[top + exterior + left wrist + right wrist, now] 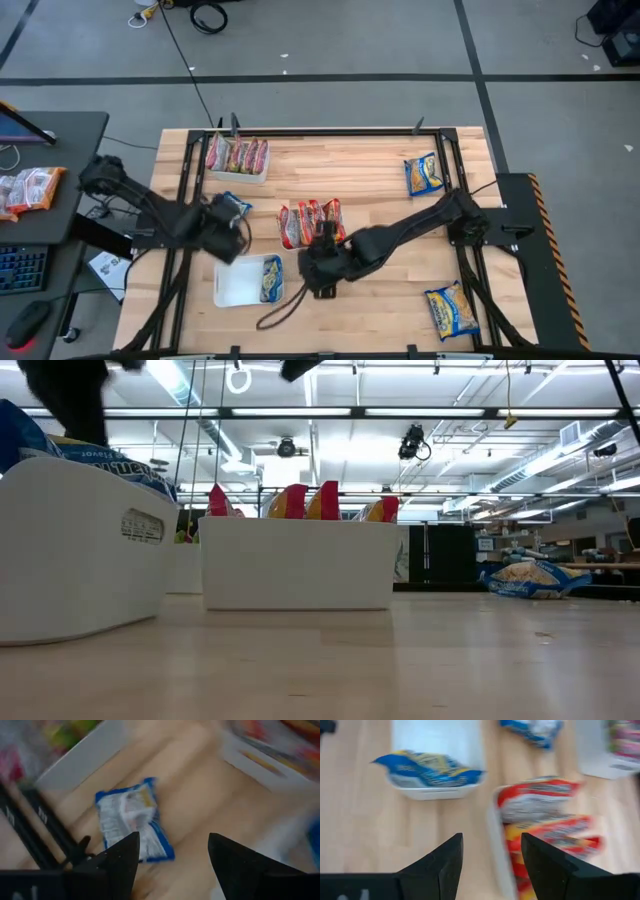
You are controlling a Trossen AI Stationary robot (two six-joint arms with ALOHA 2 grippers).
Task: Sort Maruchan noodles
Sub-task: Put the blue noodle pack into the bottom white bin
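Three white trays stand on the wooden table. The far-left tray point(238, 160) holds pink and green packets. The middle tray point(310, 222) holds red-orange packets standing on edge point(540, 815). The near tray point(240, 282) holds one blue-and-yellow packet point(270, 278). Blue-and-yellow packets lie flat on the table at the far right point(424, 174), at the near right point(450, 308) and beside my left gripper point(237, 206). My left gripper point(230, 230) is open and empty, just short of that last packet point(132, 822). My right gripper point(312, 265) is open and empty between the near and middle trays.
A dark cable point(280, 310) loops from my right gripper. Black frame rails point(185, 170) run along the table's left and right sides. More packets point(30, 188) lie on a black side table off the left edge. Bare wood shows in the table's middle right.
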